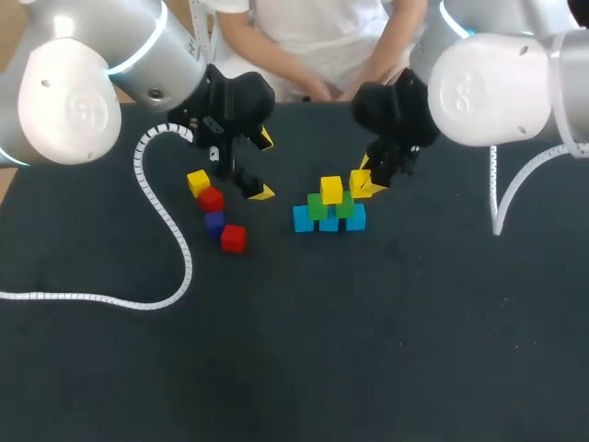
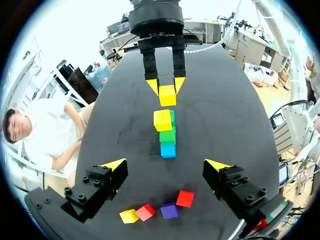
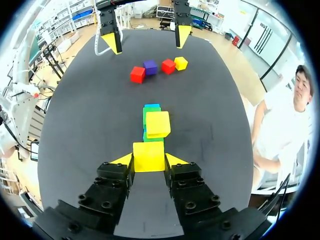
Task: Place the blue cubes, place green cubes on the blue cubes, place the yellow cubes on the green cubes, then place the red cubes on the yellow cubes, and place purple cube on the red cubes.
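At the table's middle stands a pyramid: blue cubes (image 1: 329, 223) in a row, green cubes (image 1: 317, 207) on them, one yellow cube (image 1: 331, 190) on top. My right gripper (image 1: 365, 180) is shut on a second yellow cube (image 3: 148, 156), held just above the pyramid's right green cube (image 1: 346, 206). My left gripper (image 1: 264, 166) hangs open and empty, left of the pyramid. Under and beside it lie a yellow cube (image 1: 198, 182), a red cube (image 1: 211, 199), a purple cube (image 1: 214, 223) and another red cube (image 1: 233, 238).
A white coiled cable (image 1: 175, 241) trails from my left arm across the table's left side. A person's hands (image 1: 317, 89) rest at the far edge behind the pyramid.
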`<state>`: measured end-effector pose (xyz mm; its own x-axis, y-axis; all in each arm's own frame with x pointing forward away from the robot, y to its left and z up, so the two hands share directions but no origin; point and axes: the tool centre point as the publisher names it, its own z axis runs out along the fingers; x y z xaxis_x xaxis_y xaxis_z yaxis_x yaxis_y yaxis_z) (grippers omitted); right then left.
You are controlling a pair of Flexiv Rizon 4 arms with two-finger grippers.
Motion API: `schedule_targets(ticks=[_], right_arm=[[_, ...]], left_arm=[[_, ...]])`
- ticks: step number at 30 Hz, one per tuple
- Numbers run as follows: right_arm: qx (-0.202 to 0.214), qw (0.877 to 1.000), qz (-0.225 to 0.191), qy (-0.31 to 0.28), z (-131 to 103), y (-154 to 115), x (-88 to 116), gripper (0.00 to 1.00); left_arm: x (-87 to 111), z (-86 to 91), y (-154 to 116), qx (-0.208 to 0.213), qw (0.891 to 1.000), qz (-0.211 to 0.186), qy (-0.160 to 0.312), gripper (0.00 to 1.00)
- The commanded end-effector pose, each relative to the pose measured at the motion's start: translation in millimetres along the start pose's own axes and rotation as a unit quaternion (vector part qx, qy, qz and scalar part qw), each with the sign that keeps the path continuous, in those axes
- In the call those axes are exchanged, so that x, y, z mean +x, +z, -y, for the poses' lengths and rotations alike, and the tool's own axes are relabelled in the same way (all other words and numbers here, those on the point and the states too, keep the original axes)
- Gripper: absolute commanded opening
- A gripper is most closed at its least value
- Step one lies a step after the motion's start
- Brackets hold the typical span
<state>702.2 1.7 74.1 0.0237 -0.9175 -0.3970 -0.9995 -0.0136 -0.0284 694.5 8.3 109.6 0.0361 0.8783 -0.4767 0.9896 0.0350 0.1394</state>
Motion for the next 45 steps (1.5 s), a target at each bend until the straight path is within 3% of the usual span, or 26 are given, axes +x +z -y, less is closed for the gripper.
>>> schedule_targets(ticks=[1,45], right_arm=[[0.000,1.000,0.001,0.000,-1,-1,0,0.00],[-0.014,1.000,-0.025,0.004,16,17,-2,0.00]], left_arm=[[-0.7,-1.8,0,0.002,1.000,-0.002,0.000,1.00],[-0.7,-1.8,0,0.002,1.000,-0.002,0.000,1.00]])
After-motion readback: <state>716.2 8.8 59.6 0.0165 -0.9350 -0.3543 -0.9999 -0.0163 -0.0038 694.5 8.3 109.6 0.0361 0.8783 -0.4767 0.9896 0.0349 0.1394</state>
